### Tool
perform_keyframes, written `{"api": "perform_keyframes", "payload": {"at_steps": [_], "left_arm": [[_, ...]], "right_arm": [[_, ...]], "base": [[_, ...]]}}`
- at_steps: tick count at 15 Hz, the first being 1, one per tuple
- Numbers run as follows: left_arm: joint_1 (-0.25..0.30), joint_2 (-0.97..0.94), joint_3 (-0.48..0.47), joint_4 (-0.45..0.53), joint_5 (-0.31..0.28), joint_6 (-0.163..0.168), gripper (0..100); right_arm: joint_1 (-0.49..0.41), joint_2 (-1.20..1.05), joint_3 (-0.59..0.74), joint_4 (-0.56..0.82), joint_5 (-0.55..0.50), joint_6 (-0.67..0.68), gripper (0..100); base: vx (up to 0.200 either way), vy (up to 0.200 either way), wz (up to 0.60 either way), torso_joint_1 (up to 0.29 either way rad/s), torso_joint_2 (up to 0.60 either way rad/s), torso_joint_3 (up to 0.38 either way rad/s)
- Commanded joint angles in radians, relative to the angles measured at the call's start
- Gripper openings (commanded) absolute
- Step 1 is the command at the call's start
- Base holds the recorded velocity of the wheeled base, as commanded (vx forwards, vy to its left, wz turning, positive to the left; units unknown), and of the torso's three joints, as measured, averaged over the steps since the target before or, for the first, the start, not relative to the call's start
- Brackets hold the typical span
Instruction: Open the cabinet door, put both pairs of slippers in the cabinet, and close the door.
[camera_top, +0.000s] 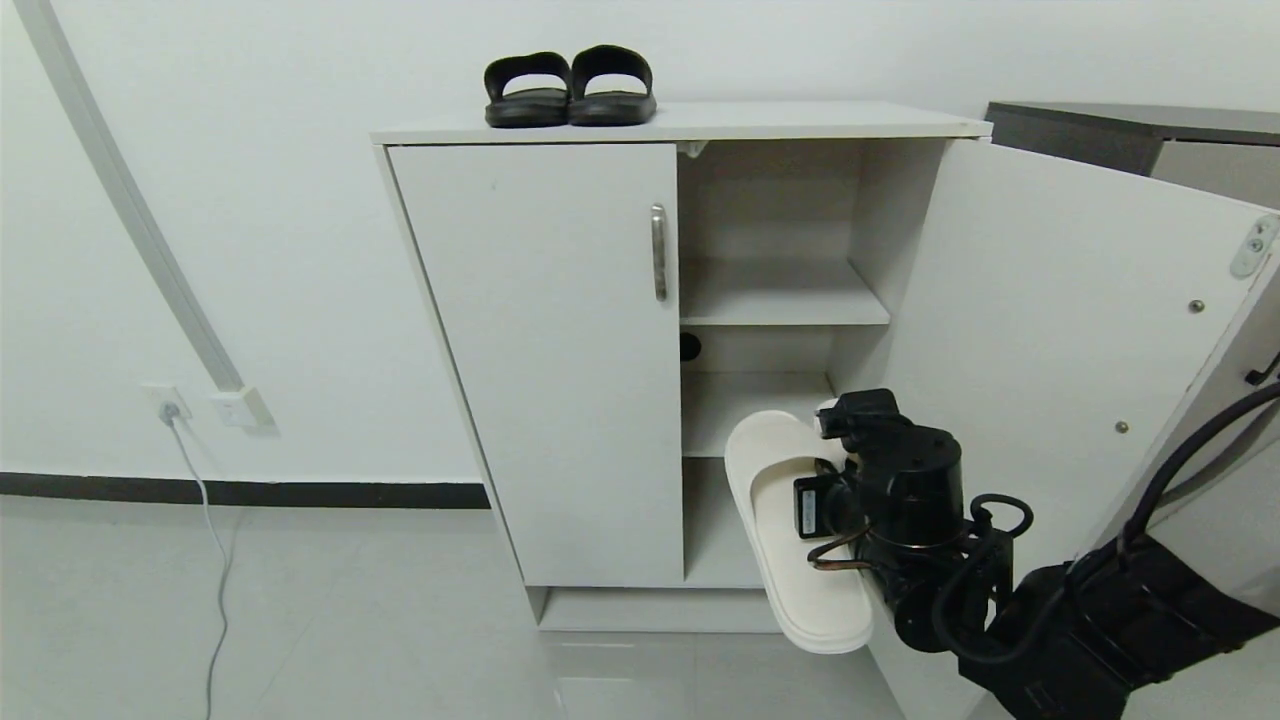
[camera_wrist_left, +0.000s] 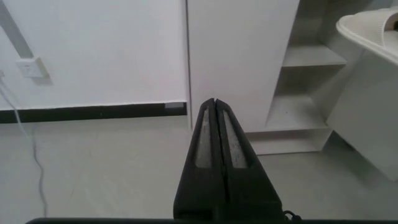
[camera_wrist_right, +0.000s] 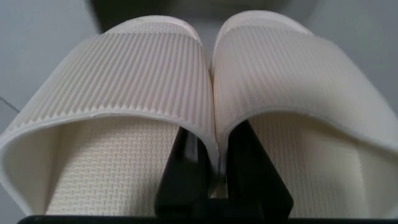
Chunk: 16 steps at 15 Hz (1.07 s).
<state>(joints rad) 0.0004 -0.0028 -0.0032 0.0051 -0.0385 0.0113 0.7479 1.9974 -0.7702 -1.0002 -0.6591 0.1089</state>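
Observation:
A white cabinet (camera_top: 540, 360) stands against the wall, its right door (camera_top: 1040, 330) swung open and its left door shut. A pair of black slippers (camera_top: 570, 88) rests on the cabinet top. My right gripper (camera_top: 835, 470) hangs in front of the open compartment, level with the lower shelves. It is shut on the inner edges of a pair of white slippers (camera_top: 800, 530), held side by side with toes toward the cabinet. The wrist view shows the ribbed straps (camera_wrist_right: 211, 81) and both fingers (camera_wrist_right: 186, 168) pinching them. My left gripper (camera_wrist_left: 214, 102) is shut with nothing in it, held back from the cabinet's left door.
Three shelves (camera_top: 780, 295) show inside the open right half. A grey cabinet (camera_top: 1130, 130) stands behind the open door. A wall socket (camera_top: 165, 400) with a trailing white cable (camera_top: 215, 560) is at the left, above grey floor tiles (camera_top: 300, 620).

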Motion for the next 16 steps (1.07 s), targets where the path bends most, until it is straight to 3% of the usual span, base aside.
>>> {"api": "perform_keyframes", "payload": {"at_steps": [1, 8, 16], "left_arm": [[0.001, 0.003, 0.0, -0.001, 0.0, -0.001, 0], [0.001, 0.003, 0.0, -0.001, 0.0, -0.002, 0], [0.001, 0.003, 0.0, -0.001, 0.0, -0.002, 0]], "right_arm": [[0.008, 0.0, 0.003, -0.001, 0.001, 0.0, 0], [0.041, 0.014, 0.005, -0.003, 0.003, 0.002, 0], [-0.061, 0.04, 0.014, -0.001, 0.024, 0.006, 0]], "base": [[0.0, 0.0, 0.0, 0.0, 0.0, 0.0], [0.0, 0.0, 0.0, 0.0, 0.0, 0.0], [0.0, 0.0, 0.0, 0.0, 0.0, 0.0]]}}
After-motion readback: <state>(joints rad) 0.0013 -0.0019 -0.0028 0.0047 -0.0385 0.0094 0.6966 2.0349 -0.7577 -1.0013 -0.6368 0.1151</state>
